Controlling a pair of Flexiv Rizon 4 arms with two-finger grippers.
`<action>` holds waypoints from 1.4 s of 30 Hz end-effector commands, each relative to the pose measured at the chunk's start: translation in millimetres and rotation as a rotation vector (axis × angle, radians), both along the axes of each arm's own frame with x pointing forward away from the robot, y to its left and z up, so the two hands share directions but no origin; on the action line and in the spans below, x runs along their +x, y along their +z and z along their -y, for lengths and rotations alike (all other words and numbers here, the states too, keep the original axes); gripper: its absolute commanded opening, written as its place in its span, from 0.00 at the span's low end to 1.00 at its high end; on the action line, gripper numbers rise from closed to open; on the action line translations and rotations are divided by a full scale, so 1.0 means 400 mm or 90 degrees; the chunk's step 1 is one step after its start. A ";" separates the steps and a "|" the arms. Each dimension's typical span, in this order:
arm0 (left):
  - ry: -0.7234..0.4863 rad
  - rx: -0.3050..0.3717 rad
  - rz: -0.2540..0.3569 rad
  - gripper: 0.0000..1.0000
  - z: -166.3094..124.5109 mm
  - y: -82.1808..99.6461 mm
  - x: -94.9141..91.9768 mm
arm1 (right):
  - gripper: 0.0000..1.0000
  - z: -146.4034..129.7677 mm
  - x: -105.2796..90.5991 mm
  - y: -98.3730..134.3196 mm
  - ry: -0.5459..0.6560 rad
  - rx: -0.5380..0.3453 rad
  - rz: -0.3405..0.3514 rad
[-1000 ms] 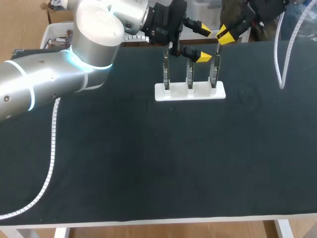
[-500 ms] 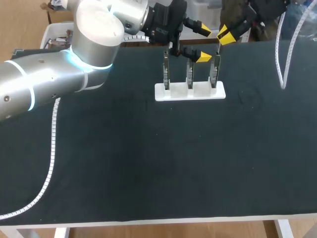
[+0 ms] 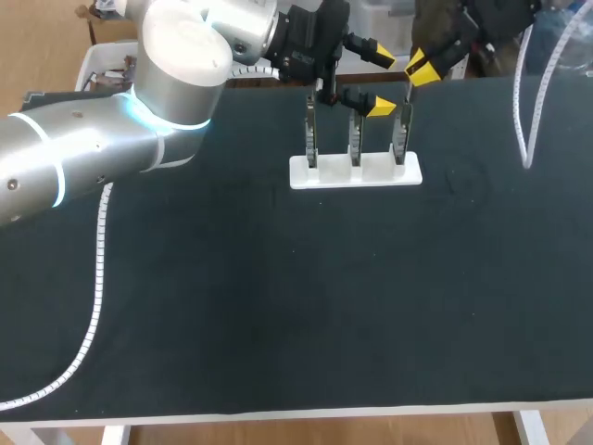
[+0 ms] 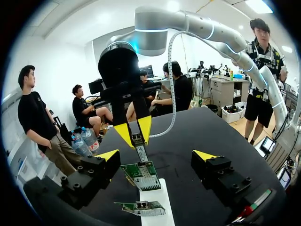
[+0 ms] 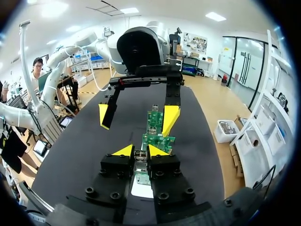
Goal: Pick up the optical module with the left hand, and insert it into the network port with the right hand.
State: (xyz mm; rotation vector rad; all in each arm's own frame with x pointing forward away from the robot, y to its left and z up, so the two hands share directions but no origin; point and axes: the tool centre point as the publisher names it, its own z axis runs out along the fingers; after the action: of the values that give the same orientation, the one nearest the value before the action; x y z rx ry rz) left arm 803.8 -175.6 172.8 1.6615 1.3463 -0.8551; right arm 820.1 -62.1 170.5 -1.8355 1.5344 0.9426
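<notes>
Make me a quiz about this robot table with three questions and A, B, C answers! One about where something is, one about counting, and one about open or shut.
1. Where are the circuit boards?
A. Standing in the white holder
B. Piled in a blue bowl
C. Hanging from a string

2. How many circuit boards stand up?
A. One
B. Three
C. Six

3. How is the left gripper?
A. Shut on a red ball
B. Wrapped in cloth
C. Open

Answers:
1. A, because the head view shows the boards upright in the holder's slots.
2. B, because three boards stand side by side in a row.
3. C, because in the left wrist view its two yellow tips are far apart and touch nothing.
</notes>
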 end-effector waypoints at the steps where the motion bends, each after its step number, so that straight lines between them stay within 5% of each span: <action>1: 0.000 0.003 0.000 1.00 0.002 0.002 0.000 | 0.00 0.002 0.019 0.000 0.039 -0.004 -0.029; 42: 0.000 0.003 0.000 1.00 0.002 0.002 0.000 | 0.00 0.000 0.027 0.003 0.040 -0.001 -0.026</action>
State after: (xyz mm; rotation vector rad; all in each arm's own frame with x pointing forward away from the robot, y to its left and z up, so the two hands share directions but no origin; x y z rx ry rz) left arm 803.8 -175.6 172.8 1.6615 1.3463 -0.8551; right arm 823.9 -61.2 171.2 -1.8284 1.5300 0.9314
